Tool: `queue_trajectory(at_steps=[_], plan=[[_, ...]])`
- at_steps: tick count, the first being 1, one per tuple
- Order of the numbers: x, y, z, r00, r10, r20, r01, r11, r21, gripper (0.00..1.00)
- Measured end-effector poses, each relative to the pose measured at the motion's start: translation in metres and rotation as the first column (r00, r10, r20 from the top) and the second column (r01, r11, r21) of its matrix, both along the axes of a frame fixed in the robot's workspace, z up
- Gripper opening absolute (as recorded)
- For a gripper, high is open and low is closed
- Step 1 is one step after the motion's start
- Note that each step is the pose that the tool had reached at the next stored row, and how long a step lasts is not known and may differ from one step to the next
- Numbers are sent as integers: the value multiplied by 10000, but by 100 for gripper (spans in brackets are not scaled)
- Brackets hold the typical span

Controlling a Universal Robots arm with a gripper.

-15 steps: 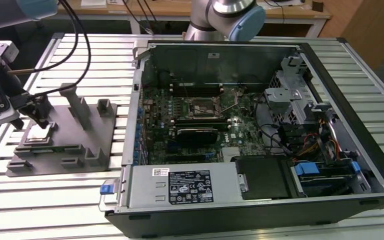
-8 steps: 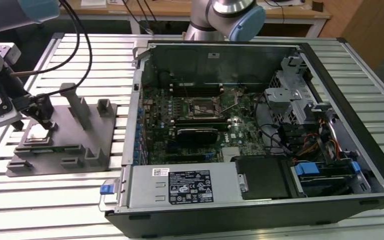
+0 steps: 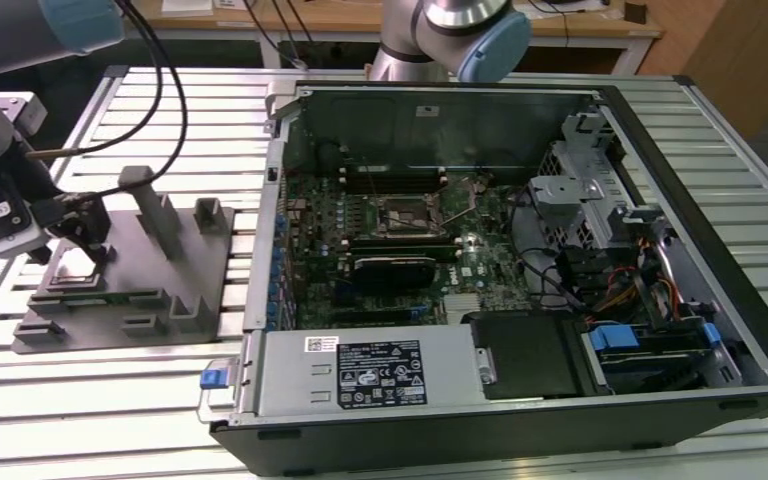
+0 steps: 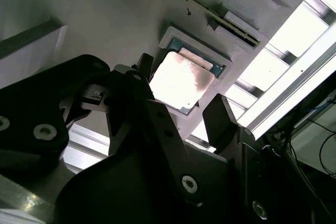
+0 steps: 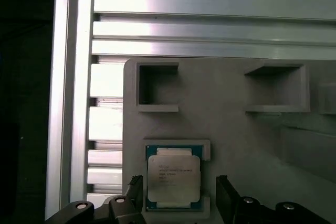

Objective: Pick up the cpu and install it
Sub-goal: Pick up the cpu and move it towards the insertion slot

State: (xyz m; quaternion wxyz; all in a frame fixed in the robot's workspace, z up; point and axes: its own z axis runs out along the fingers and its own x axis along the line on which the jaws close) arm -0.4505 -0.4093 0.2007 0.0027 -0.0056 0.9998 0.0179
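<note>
The cpu (image 5: 173,178) is a small square chip with a silvery top, lying flat in a shallow recess of the grey plastic tray (image 3: 157,285). It gleams pale in the second wrist view (image 4: 181,81) and is a pale square under the tool in the exterior view (image 3: 77,263). My gripper (image 5: 178,196) hangs just above it, open. One dark finger (image 5: 135,192) stands on each side of the chip with a small gap, and nothing is held. In the exterior view the gripper (image 3: 80,240) sits over the tray's corner at the exterior view's left.
An open computer case (image 3: 518,260) lies at the exterior view's right of the tray, its motherboard showing a dark square socket (image 3: 404,212) with a thin lever. Upright posts (image 3: 157,215) rise from the tray close to the gripper. Slatted aluminium table (image 5: 210,19) lies underneath.
</note>
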Motion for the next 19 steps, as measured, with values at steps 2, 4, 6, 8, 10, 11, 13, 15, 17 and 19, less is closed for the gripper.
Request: queue_trajectory(at_steps=[2, 4, 6, 8, 10, 11, 13, 15, 17, 19], plan=[[0, 0, -31, 10000, 0, 0, 0, 10000, -2, 66], [0, 0, -58, 10000, 1, 1, -1, 10000, -2, 66], [0, 0, -84, 10000, 0, 0, 0, 10000, -3, 66], [0, 0, -87, 10000, 0, -2, 0, 10000, -4, 66], [0, 0, -81, 10000, 0, -1, 0, 10000, -4, 66], [0, 0, -80, 10000, 0, 7, 0, 10000, -2, 66], [-4, 0, -80, 10000, 0, 12, 0, 10000, -3, 66], [-7, 0, -86, 10000, 1, 17, -1, 10000, -1, 66], [-11, 0, -102, 10000, 0, 17, 0, 10000, -2, 66], [-11, 0, -119, 10000, 0, 16, 0, 10000, -3, 66]])
